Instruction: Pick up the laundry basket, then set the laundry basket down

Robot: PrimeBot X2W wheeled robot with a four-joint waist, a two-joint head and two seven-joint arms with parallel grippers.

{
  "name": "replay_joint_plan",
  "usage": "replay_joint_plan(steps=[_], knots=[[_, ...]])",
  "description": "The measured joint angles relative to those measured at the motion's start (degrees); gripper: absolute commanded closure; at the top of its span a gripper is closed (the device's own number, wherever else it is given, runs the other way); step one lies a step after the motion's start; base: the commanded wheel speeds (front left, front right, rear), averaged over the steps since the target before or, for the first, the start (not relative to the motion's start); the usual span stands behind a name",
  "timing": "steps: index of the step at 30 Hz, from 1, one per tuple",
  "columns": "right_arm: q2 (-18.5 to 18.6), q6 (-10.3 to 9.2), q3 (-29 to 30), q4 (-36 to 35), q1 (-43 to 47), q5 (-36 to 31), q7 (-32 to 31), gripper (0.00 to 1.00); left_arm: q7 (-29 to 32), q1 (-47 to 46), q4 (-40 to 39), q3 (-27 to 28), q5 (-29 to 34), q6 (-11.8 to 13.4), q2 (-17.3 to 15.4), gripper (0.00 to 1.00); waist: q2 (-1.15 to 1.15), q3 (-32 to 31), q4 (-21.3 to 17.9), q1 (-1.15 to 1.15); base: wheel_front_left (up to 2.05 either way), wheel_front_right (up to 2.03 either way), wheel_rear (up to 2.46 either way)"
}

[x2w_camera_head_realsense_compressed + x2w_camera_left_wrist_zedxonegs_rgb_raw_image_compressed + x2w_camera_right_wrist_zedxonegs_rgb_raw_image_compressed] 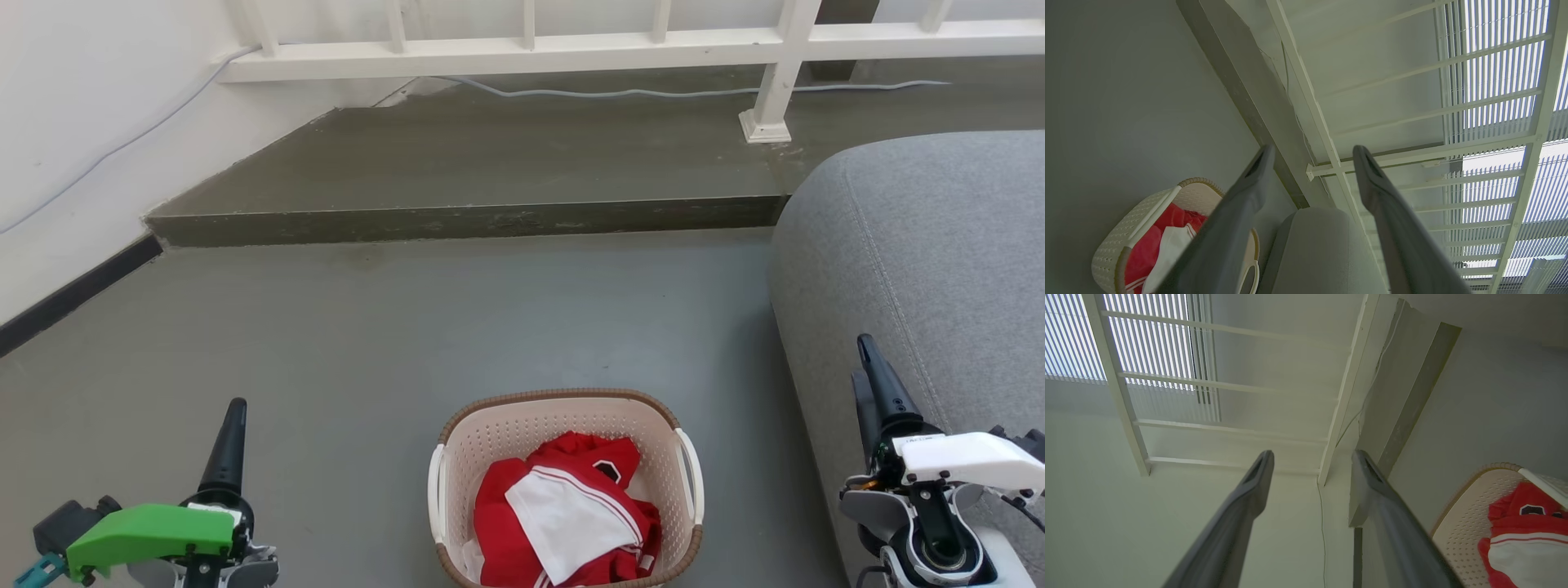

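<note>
Right now, your small cream perforated plastic laundry basket (522,433), with its brown woven-look rim and white side handles, is sitting on the grey floor (408,327). It is resting well back from the floor's far edge at the raised step (457,220), near the grey fabric sofa (922,245). Red and white clothing (571,506) is lying inside. Your left claw (1312,155) and right claw (1312,457) are hanging on either side of it, fingers spread apart, gripping nothing.

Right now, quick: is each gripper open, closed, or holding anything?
Left gripper: open, holding nothing.
Right gripper: open, holding nothing.
</note>
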State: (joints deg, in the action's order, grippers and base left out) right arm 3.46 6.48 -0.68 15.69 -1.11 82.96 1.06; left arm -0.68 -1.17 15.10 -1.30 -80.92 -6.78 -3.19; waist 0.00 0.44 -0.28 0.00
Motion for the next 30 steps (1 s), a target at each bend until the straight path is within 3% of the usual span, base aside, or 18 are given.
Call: replay_joint_plan(steps=[9, 30], knots=[[1.2, 0.03, -2.8, -0.2, -1.0, -6.6, 1.5, 0.00, -1.5, -0.1, -0.4, -1.4, 6.1, 0.0, -1.6, 0.00, 0.00, 0.1, -0.1, 0.00, 0.00, 0.00, 0.00], [2.8, -0.55, -6.6, -1.0, -3.4, -27.6, 5.6, 0.00, -5.5, -1.4, -2.7, -2.1, 29.1, 0.0, -2.6, 0.00, 0.00, 0.4, -0.4, 0.00, 0.00, 0.00, 0.00]])
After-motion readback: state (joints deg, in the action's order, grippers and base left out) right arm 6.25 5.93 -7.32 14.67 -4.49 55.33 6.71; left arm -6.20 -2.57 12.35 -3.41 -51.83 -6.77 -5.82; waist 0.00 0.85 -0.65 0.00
